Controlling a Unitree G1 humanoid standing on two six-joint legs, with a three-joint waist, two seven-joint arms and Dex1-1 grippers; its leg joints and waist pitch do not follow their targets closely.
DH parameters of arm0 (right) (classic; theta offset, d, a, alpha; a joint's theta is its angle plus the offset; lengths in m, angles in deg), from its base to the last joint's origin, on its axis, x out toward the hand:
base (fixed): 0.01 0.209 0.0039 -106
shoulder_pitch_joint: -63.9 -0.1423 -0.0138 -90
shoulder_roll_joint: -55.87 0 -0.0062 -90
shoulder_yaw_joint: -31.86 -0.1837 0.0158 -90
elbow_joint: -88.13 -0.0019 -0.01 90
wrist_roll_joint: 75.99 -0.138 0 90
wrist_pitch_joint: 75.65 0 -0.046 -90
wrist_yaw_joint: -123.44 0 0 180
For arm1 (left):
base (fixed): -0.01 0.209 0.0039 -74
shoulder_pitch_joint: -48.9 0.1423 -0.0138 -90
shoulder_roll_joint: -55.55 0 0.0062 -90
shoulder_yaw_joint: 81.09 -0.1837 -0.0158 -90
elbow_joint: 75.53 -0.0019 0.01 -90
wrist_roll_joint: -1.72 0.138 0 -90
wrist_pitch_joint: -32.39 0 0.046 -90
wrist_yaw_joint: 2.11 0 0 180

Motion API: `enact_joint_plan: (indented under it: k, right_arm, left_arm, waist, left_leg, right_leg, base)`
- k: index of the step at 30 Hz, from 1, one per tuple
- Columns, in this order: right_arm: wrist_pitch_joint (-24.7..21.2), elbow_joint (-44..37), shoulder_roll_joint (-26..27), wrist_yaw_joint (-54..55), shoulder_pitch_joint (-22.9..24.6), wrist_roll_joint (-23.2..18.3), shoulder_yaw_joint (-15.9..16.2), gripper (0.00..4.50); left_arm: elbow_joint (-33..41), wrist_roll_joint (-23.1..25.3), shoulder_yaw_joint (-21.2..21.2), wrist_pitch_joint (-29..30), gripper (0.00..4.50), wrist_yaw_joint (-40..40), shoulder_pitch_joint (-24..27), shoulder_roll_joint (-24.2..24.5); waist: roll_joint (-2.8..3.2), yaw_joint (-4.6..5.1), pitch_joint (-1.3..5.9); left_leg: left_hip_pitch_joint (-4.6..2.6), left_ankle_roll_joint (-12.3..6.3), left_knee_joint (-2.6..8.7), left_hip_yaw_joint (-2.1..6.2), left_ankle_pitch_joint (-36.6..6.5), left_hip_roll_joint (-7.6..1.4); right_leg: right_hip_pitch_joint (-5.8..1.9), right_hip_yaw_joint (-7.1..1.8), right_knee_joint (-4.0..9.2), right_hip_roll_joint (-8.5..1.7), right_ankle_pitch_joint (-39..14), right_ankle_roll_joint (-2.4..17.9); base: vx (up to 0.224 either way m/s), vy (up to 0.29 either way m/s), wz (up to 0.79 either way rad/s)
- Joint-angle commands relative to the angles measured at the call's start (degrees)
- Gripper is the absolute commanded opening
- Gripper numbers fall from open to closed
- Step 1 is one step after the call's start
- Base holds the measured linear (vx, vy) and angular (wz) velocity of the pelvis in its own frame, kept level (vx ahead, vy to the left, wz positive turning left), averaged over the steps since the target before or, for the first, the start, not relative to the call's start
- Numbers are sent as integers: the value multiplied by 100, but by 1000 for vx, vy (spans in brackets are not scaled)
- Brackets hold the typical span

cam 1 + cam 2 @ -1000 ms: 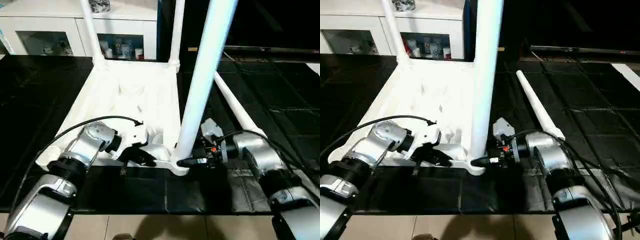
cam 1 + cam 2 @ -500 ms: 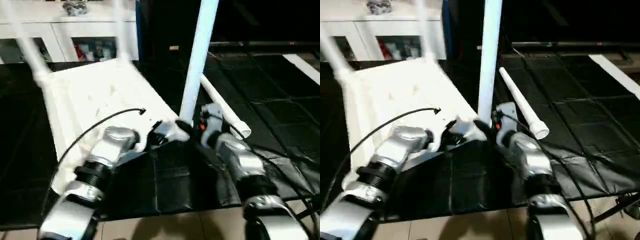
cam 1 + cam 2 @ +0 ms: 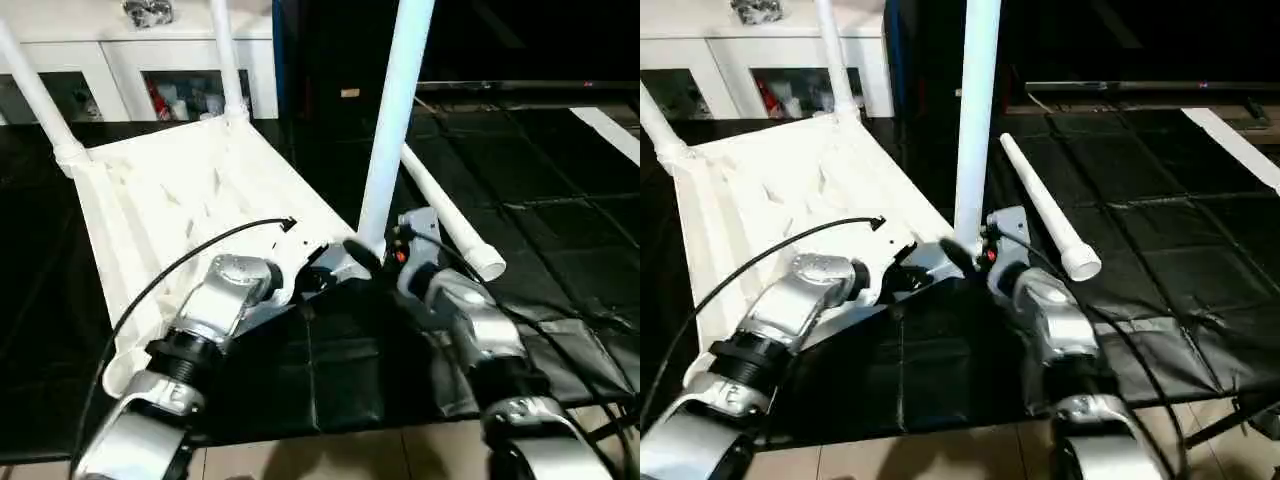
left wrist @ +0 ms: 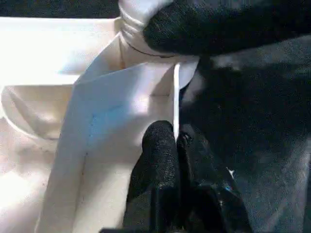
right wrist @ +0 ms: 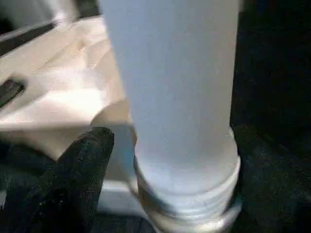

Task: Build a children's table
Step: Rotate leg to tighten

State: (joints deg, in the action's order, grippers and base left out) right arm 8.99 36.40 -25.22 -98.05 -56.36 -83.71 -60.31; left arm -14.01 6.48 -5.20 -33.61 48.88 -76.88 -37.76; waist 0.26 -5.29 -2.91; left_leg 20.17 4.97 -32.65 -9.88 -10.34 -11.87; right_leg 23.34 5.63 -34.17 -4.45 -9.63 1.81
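Rotated table [image 3: 190, 200]; left gripper [image 4: 176, 141] pinching frame edge

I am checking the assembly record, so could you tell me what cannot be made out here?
- Left eye view: the upright leg's top, cut by the edge.
- Right wrist view: whether its thread is fully seated; the joint runs off the edge.
- Left eye view: part of the table's near edge, behind the left forearm.

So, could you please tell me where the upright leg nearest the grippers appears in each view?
Left eye view: the upright leg rises right of centre, past the top edge.
Right eye view: at centre, also past the top edge.
Left wrist view: its base, beyond the left gripper.
Right wrist view: close up, ahead of the right gripper.
Shared landmark: the children's table corner it stands in.
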Motion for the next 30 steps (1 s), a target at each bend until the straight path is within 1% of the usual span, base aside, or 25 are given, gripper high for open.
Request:
enact_joint_plan:
  k: [1,2,3,4,5,6,7,8,9,10,11,12,13,15,17,18,20,23,24,25,27,28,30]
  right_arm:
    - [115,-171,-225,-725,148,2,211,424]
    - [140,-215,-330,-899,177,-23,219,433]
    - [151,-244,-407,-1016,191,-44,216,438]
    - [158,-261,-455,-1087,199,-57,215,447]
    - [166,-354,-716,-1605,234,-177,240,447]
    - [166,-354,-716,-1605,234,-177,240,447]
    - [172,-375,-824,-1797,240,-220,266,447]
    - [142,-402,-971,-2128,234,-299,309,447]
    - [97,-429,-1166,-2544,203,-370,377,447]
    - [91,-431,-1192,-2600,198,-379,385,447]
    - [61,-442,-1291,-2852,157,-412,430,447]
    - [77,-426,-1355,-3003,105,-398,470,447]
    - [113,-415,-1402,-3132,58,-379,514,447]
    - [245,-404,-1449,-3278,0,-322,591,447]
    - [450,-329,-1480,-3399,-109,-193,740,447]
    - [538,-296,-1491,-3460,-152,-149,805,447]
    - [692,-241,-1489,-3659,-228,-55,991,447]
    - [764,-150,-1458,-3814,-306,20,1137,447]
    - [792,-97,-1443,-3849,-336,57,1185,429]
    - [818,-49,-1435,-3887,-359,88,1224,429]
    - [856,5,-1433,-3923,-379,114,1261,400]
    - [963,115,-1422,-3937,-419,155,1312,392]
    - [1040,266,-1369,-3879,-500,143,1299,392]
  left_arm:
    - [-21,-28,-83,-444,0,371,-61,195]
    - [-58,-21,-109,-554,0,475,-66,275]
    - [-85,-23,-125,-604,0,563,-70,331]
    - [-101,-24,-135,-634,0,617,-72,366]
    - [-169,-18,-230,-939,0,939,-73,557]
    - [-169,-18,-230,-939,0,939,-73,557]
    - [-186,-36,-271,-1076,0,1105,-65,632]
    - [-183,-66,-354,-1245,0,1399,-48,760]
    - [-185,-86,-468,-1357,0,1773,-38,928]
    - [-187,-88,-483,-1370,0,1821,-38,950]
    - [-229,-55,-577,-1521,0,2017,-53,1046]
    - [-277,-46,-642,-1628,0,2181,-73,1098]
    - [-300,-60,-697,-1717,0,2360,-80,1141]
    - [-294,-100,-774,-1840,0,2651,-76,1203]
    - [-364,-92,-866,-1981,0,2883,-118,1238]
    - [-416,-81,-900,-2055,0,2958,-144,1245]
    - [-536,-49,-973,-2209,0,3075,-218,1246]
    - [-663,-3,-1020,-2365,0,3175,-291,1227]
    - [-688,13,-1027,-2390,0,3174,-310,1214]
    - [-713,30,-1028,-2419,0,3169,-326,1200]
    - [-740,39,-1024,-2439,0,3172,-341,1182]
    - [-785,39,-1026,-2480,0,3173,-359,1164]
    - [-861,26,-1040,-2544,0,3185,-380,1154]
  waist:
    - [-17,-33,406]
    - [-31,-47,405]
    - [-18,-49,404]
    - [-18,-49,404]
    - [-29,-69,392]
    - [-25,-84,396]
    - [-24,-87,393]
    - [-11,-118,409]
    - [-18,-136,400]
    - [-18,-136,400]
    - [-5,-177,411]
    - [-26,-197,405]
    - [-21,-207,408]
    - [-19,-229,401]
    - [-18,-293,403]
    - [-12,-303,408]
    - [-19,-314,400]
    - [-28,-344,394]
    - [-29,-351,395]
    - [-37,-350,396]
    - [-40,-354,398]
    - [-47,-361,402]
    - [-45,-359,402]
  left_leg:
    - [25,-482,284,4,-705,-104]
    - [32,-519,279,4,-729,-95]
    - [23,-513,285,7,-746,-111]
    - [23,-513,285,7,-746,-111]
    - [21,-523,286,9,-859,-104]
    - [13,-501,286,2,-849,-126]
    - [15,-484,290,7,-825,-132]
    - [-1,-502,279,9,-830,-134]
    - [6,-519,279,-1,-841,-145]
    - [6,-519,279,-1,-841,-145]
    - [-25,-530,268,-5,-848,-155]
    - [-9,-539,270,-6,-826,-151]
    - [-9,-532,272,-3,-822,-154]
    - [-13,-492,274,-7,-847,-162]
    - [-40,-413,273,-10,-911,-166]
    - [-39,-380,280,-6,-901,-173]
    - [-32,-374,276,-8,-951,-166]
    - [-36,-324,285,-2,-1056,-170]
    - [-31,-317,286,3,-1047,-171]
    - [-26,-314,285,4,-1047,-171]
    - [-25,-307,284,7,-1033,-172]
    - [-20,-313,279,6,-992,-171]
    - [-26,-319,276,2,-994,-169]
  right_leg:
    - [-391,-300,358,-387,-856,1146]
    - [-406,-296,370,-383,-897,1114]
    - [-391,-296,364,-387,-936,1123]
    - [-391,-296,364,-387,-936,1123]
    - [-396,-277,399,-385,-1139,1090]
    - [-389,-288,387,-388,-1183,1057]
    - [-383,-289,379,-390,-1174,1069]
    - [-382,-280,379,-389,-1141,1097]
    - [-375,-285,362,-380,-1084,1130]
    - [-375,-285,362,-380,-1084,1130]
    - [-350,-286,342,-376,-982,1202]
    - [-359,-284,334,-377,-970,1208]
    - [-360,-283,330,-383,-981,1207]
    - [-349,-290,336,-395,-1042,1214]
    - [-324,-292,349,-409,-1216,1193]
    - [-328,-297,330,-407,-1181,1195]
    - [-326,-298,335,-401,-1201,1178]
    - [-330,-301,359,-419,-1428,1104]
    - [-332,-300,357,-418,-1427,1098]
    - [-332,-299,354,-416,-1426,1090]
    - [-334,-298,346,-420,-1422,1089]
    - [-339,-302,338,-423,-1400,1085]
    - [-329,-302,346,-423,-1411,1082]
  base:
    - [0,0,0]
    - [0,0,0]
    - [0,0,0]
    - [0,0,0]
    - [0,0,0]
    - [0,0,0]
    - [0,0,0]
    - [0,0,0]
    - [0,0,0]
    - [0,0,0]
    - [0,0,0]
    - [0,0,0]
    - [0,0,0]
    - [0,0,0]
    - [0,0,0]
    - [0,0,0]
    - [0,0,0]
    - [0,0,0]
    - [0,0,0]
    - [0,0,0]
    - [0,0,0]
    - [0,0,0]
    - [0,0,0]
